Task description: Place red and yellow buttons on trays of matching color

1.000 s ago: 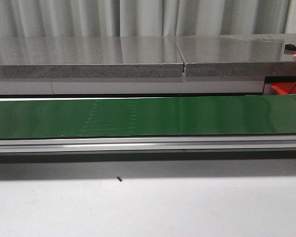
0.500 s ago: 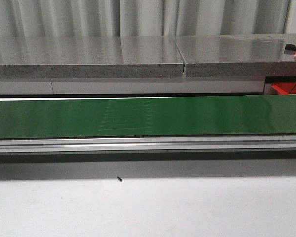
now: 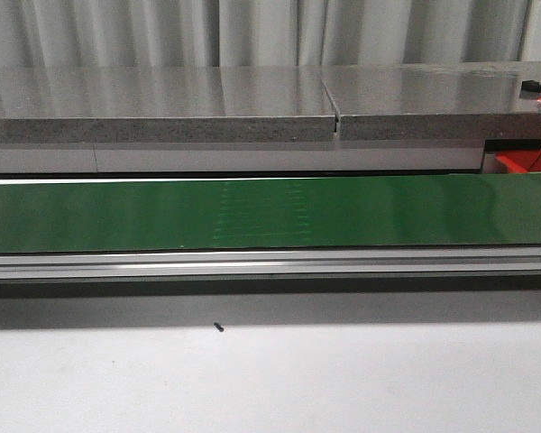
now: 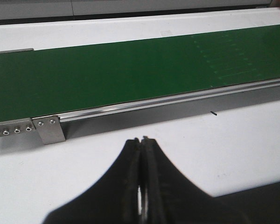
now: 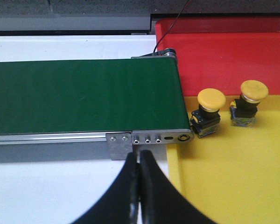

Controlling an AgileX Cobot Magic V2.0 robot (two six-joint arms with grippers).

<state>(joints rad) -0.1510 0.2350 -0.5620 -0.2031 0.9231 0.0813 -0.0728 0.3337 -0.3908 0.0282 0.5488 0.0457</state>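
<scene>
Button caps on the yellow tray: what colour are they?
Both button caps are yellow, matching the yellow tray; right wrist view shows it best.

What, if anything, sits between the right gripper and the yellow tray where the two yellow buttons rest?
The conveyor's end bracket does. In the right wrist view, the shut right gripper hangs above the conveyor's end bracket and the yellow tray edge; both yellow buttons already stand on the tray.
</scene>
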